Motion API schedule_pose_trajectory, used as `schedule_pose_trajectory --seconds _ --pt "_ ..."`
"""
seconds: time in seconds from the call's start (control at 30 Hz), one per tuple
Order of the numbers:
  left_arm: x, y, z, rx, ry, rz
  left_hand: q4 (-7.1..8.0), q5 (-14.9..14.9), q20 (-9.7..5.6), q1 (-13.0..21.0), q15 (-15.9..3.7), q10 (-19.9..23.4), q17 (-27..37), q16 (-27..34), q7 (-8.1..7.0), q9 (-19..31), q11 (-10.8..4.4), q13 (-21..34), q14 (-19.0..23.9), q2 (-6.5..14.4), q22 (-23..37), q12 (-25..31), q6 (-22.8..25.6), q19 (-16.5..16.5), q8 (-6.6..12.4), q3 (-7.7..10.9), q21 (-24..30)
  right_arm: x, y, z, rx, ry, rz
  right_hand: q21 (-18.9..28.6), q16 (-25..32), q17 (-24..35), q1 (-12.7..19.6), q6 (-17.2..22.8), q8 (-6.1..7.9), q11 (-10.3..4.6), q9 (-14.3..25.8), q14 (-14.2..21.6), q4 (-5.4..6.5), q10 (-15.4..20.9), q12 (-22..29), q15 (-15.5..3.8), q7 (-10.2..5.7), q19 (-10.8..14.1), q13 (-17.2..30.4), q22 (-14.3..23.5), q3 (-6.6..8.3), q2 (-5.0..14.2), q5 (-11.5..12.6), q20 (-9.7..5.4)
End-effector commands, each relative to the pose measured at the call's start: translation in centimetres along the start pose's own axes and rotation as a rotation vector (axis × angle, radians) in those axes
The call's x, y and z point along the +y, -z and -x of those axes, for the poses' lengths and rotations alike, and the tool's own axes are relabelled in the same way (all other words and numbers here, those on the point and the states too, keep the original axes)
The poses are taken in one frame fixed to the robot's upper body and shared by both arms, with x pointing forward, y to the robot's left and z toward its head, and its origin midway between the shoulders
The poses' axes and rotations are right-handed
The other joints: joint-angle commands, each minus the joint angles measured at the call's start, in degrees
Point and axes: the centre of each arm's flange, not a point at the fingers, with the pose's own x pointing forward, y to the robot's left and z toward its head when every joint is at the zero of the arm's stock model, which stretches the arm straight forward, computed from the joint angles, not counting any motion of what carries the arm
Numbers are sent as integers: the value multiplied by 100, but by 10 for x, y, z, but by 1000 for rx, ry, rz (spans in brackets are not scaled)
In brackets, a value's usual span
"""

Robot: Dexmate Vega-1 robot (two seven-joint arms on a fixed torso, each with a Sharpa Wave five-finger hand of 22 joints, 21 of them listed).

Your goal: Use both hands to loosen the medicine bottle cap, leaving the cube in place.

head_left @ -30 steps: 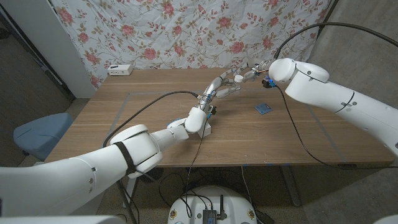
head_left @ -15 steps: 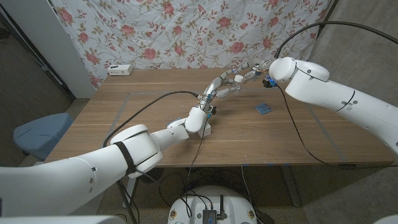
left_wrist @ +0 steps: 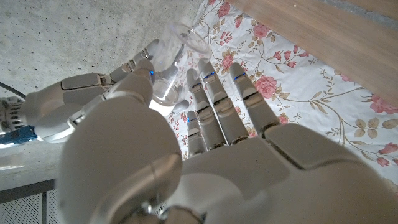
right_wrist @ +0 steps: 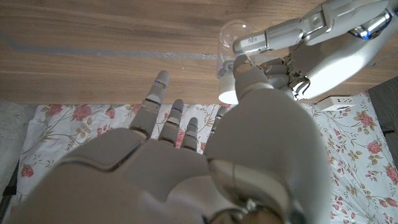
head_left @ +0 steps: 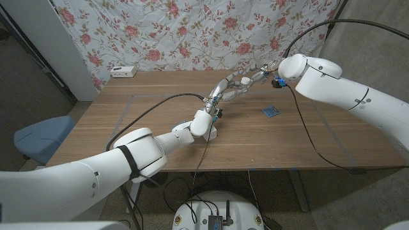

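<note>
The clear medicine bottle (left_wrist: 169, 73) is getting held up over the far side of the worktop (head_left: 153, 121), both hands close to it. Left hand (head_left: 222, 93) fingers are wrapping it, right hand (head_left: 254, 77) fingers open near it. Blue cube (head_left: 270, 112) is sitting nearby on the wood.

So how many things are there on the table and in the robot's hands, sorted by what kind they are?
Clear medicine bottle, held up in the left hand: 1
Blue cube on the table: 1
White box at the table's far left edge: 1
Robot hands, left hand and right hand: 2
White box under the left forearm: 1
Total: 6
</note>
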Motion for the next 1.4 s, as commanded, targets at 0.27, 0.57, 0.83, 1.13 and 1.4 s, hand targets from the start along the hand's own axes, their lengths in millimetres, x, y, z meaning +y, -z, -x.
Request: schedule_pose_trajectory --seconds 0.27,0.57,0.83,1.13,1.4 --pt "0 -1 -2 1 4 -3 5 53 -8 38 -489 292 18 9 -51 10 -288 24 32 45 32 20 -7 23 -9 32 -10 -6 2 -3 -7 -20 -24 3 7 13 -667 76 107 184 55 19 239 20 61 120 388 3 25 14 -282 -74 37 59" --pt "0 0 -1 2 4 -3 6 51 -6 33 -486 291 18 9 -54 10 -308 24 29 38 31 19 2 26 -6 25 -8 -7 4 -6 -12 -8 -41 16 43 22 -1128 264 185 294 76 98 425 122 102 211 543 32 28 18 -452 -50 68 56" --pt "-1 1 -1 8 7 -2 14 52 -2 24 -479 287 16 8 -65 10 -298 24 29 44 31 17 27 21 1 25 -10 -4 6 -8 -6 -5 -49 33 65 13 -1282 524 277 315 83 171 459 212 126 219 666 85 28 19 -518 -47 88 51" --pt "-1 2 -2 18 10 0 15 53 -3 19 -476 287 14 6 -70 11 -287 24 28 42 31 17 47 22 5 25 -9 -2 7 -10 3 9 -53 52 93 -8 -1308 874 404 353 103 277 414 346 152 205 602 162 25 19 -534 -23 113 46" --pt "-2 3 -4 25 15 0 16 51 -2 13 -472 296 17 12 -94 11 -320 24 36 39 31 20 79 21 12 19 -10 -2 9 -12 8 22 -59 77 131 -20 -1271 1100 497 351 136 397 353 508 185 169 657 267 22 17 -512 36 128 40"
